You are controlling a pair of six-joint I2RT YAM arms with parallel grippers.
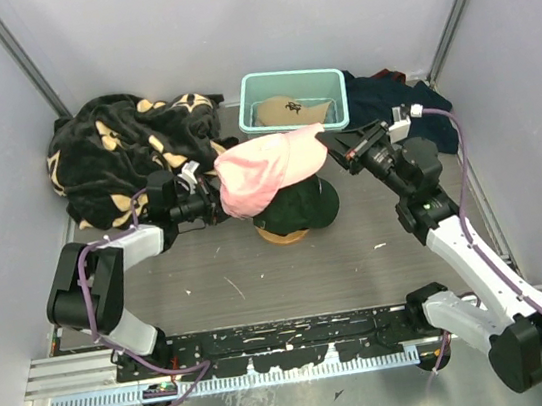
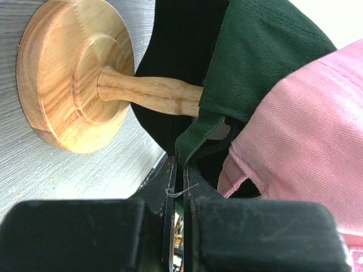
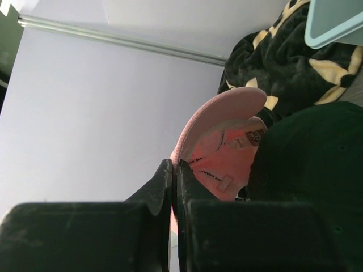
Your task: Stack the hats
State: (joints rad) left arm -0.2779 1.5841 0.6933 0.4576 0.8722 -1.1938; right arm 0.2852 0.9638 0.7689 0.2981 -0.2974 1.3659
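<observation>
A pink hat (image 1: 266,168) hangs tilted over a dark green hat (image 1: 303,203) that sits on a wooden stand (image 1: 283,234). My right gripper (image 1: 335,154) is shut on the pink hat's brim (image 3: 227,107), holding it up. My left gripper (image 1: 215,203) is shut on the green hat's lower edge (image 2: 187,141), beside the stand's post (image 2: 147,90). Black fabric (image 2: 176,51) shows under the green hat; I cannot tell if it is the black hat. The tan hat (image 1: 283,110) lies in a teal bin (image 1: 255,89) at the back.
A big black blanket with tan marks (image 1: 122,148) is heaped at the back left, close behind my left arm. A dark navy cloth (image 1: 387,96) lies right of the bin. Grey walls close in both sides.
</observation>
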